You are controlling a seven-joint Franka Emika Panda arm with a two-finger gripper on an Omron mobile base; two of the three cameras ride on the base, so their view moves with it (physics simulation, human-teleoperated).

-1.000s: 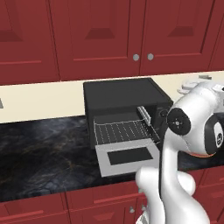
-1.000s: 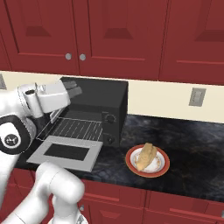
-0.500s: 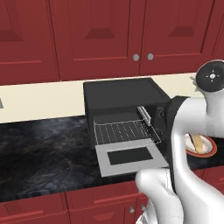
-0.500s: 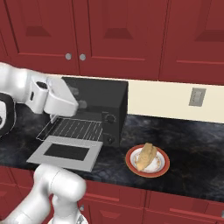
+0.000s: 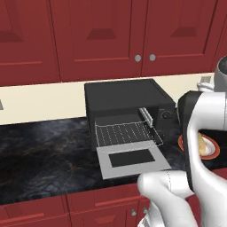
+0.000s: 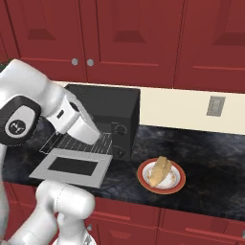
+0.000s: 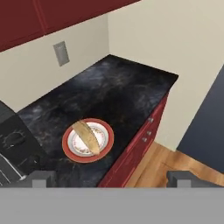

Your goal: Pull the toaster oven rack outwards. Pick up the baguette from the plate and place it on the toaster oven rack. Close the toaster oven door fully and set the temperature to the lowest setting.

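The black toaster oven (image 5: 126, 98) (image 6: 109, 106) stands on the dark counter with its grey door (image 5: 133, 160) (image 6: 72, 165) folded down flat. The wire rack (image 5: 126, 133) (image 6: 61, 142) sticks out over the door; my arm covers part of it in the right base view. To the oven's right, the baguette (image 6: 159, 171) (image 7: 87, 136) lies on the orange-rimmed plate (image 6: 143, 181) (image 7: 68, 146). My gripper (image 7: 111, 179) hangs high above the counter, open, its fingertips (image 7: 41, 178) wide apart with nothing between them; the plate lies below and ahead of it.
A wall outlet (image 7: 61, 53) (image 6: 215, 105) sits behind the plate. Right of the plate the counter runs to a side wall (image 7: 183, 52) and its front edge drops to wooden floor (image 7: 153, 168). Red cabinets (image 5: 111, 35) hang above the oven.
My arm has lifted and swung right, away from the oven front toward the plate side. Rack, door, plate and baguette have stayed put.
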